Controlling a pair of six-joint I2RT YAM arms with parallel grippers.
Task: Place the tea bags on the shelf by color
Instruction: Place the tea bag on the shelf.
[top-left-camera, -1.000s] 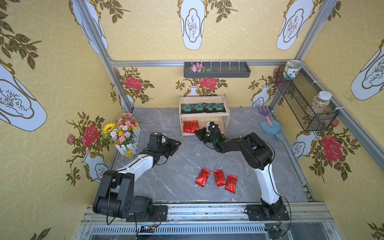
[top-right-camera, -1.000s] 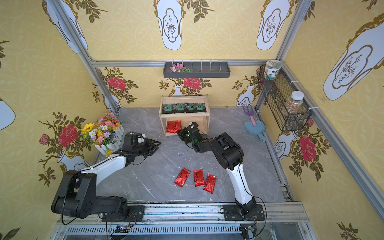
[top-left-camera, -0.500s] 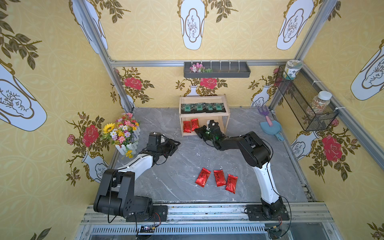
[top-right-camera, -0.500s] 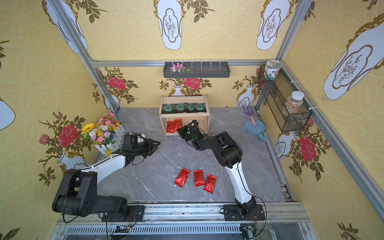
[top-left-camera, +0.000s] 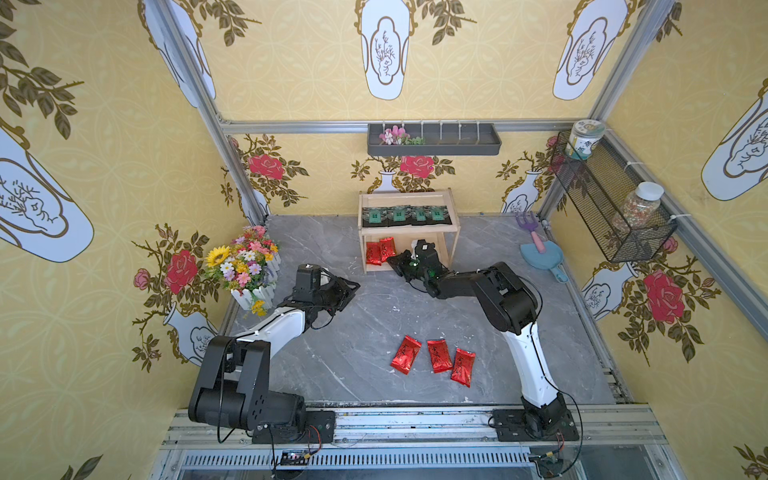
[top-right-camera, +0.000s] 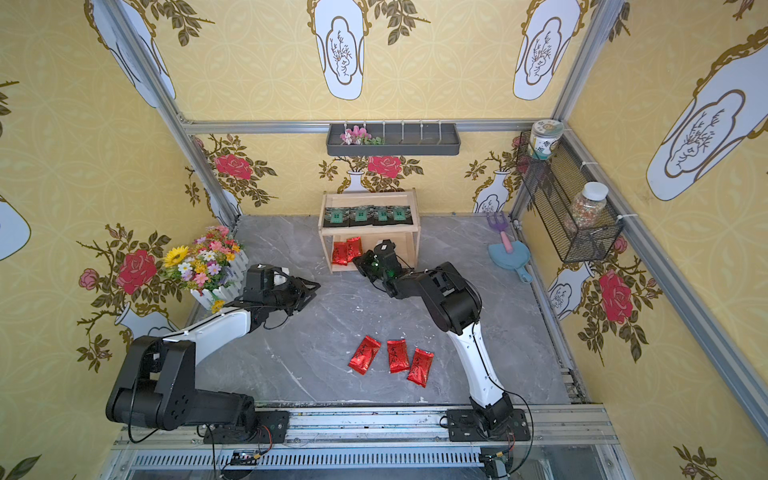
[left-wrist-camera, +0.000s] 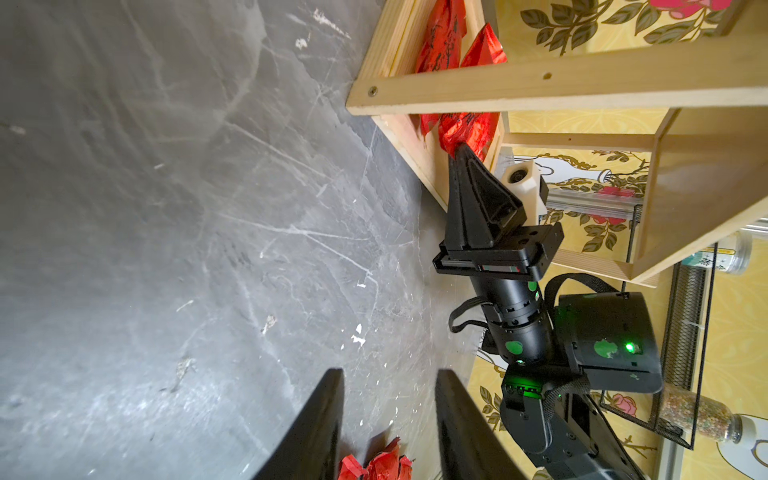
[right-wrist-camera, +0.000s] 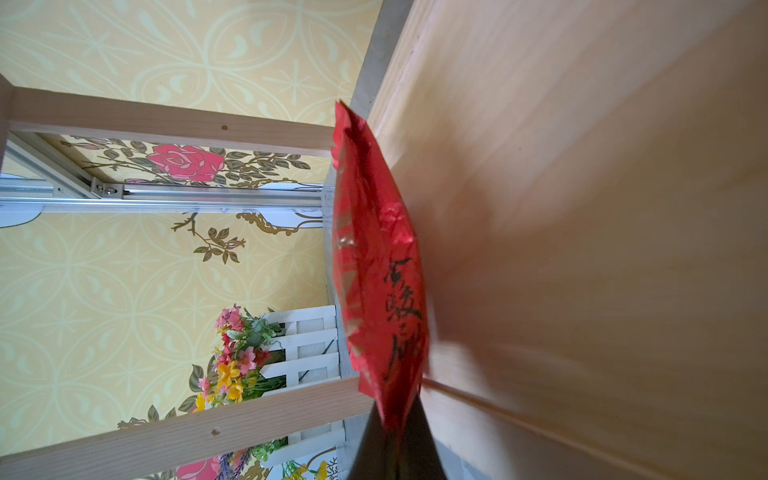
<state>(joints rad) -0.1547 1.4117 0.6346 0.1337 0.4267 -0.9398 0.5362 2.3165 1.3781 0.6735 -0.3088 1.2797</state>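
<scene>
Since a second ago the right arm has pushed its wrist slightly nearer the shelf (top-left-camera: 415, 231). The left arm and every packet but the one in the right claw, which has shifted and turned a little, lie as they did.

The right arm reaches forward from its base, elbow bent high, forearm low and level. The right gripper (left-wrist-camera: 460, 151) points into the lower tier from the front. Its claw is pinched tight on the near end of a red foil packet (right-wrist-camera: 378, 270), which lies close along the tier's wooden board, inside the low front rim. A second red packet (top-left-camera: 373, 253) lies just beside it, toward the tier's left wall. Right of the pair the board is bare wood as far as the right wall.

The left arm stretches low across the grey tabletop (top-left-camera: 353, 353). The left gripper (top-left-camera: 351, 294) is turned toward the shelf and well apart from it, its claw partly spread with nothing between the fingers.

Four black sachets (top-left-camera: 405, 215) fill the upper tier in a row, edge to edge. Three red packets (top-left-camera: 439, 356) lie on the tabletop near its front edge, between the two arm bases. Open stone separates them from both claws. A flower pot (top-left-camera: 245, 262) stands by the left wall, beside the left forearm.
</scene>
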